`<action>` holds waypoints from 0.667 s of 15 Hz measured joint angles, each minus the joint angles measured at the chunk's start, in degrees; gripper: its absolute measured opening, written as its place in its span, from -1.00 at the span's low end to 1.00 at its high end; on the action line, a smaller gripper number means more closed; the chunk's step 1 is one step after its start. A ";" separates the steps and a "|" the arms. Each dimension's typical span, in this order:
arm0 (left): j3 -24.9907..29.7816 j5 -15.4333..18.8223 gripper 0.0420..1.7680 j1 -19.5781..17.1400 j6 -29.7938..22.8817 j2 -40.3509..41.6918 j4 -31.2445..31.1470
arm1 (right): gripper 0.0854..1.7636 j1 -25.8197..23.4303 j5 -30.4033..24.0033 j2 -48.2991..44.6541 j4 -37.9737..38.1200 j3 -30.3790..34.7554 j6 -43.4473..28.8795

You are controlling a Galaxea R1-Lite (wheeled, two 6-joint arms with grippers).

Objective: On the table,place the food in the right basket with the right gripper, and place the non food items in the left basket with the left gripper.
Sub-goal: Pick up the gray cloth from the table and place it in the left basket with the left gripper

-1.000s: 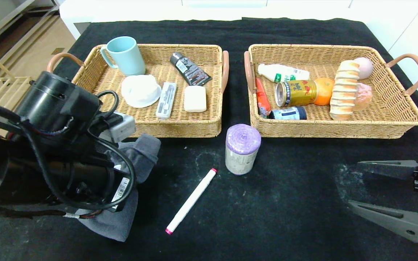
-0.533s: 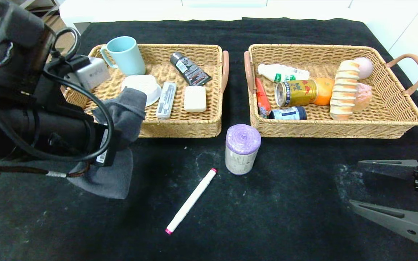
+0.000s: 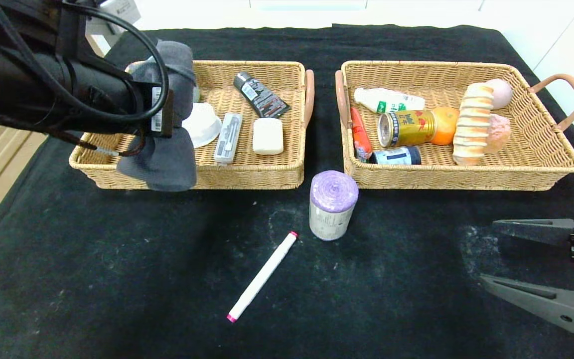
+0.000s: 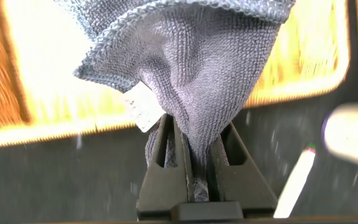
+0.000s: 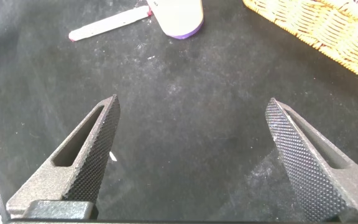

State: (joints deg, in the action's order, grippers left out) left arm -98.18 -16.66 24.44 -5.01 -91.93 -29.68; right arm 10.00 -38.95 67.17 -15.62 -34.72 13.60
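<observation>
Marker (image 3: 262,275) lies nearest on the counter (image 3: 391,279), in front of the left basket (image 3: 247,174): light, stiff, smooth-barrelled, likely to roll, so a pinch across the middle of the barrel looks best. Purple-topped roll (image 3: 333,205) stands upright just off that basket's near right corner; probably light and slightly yielding, best taken around its sides. Right claw (image 3: 531,271) is parked well right of the basket, low over the counter, jaws spread and empty. Left claw (image 4: 191,163) is clenched on the grey towel (image 3: 167,124), a soft, limp cloth pinched at a bunched fold, hanging over the basket's near left part.
</observation>
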 joint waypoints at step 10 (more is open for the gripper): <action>-6.91 -0.15 -0.77 -1.21 2.06 -10.24 21.50 | 0.94 0.00 0.01 -0.48 -0.01 0.02 -0.07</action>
State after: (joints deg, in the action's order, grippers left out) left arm -105.10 -16.81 23.24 -2.95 -102.17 -8.18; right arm 10.00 -38.94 66.69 -15.63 -34.69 13.53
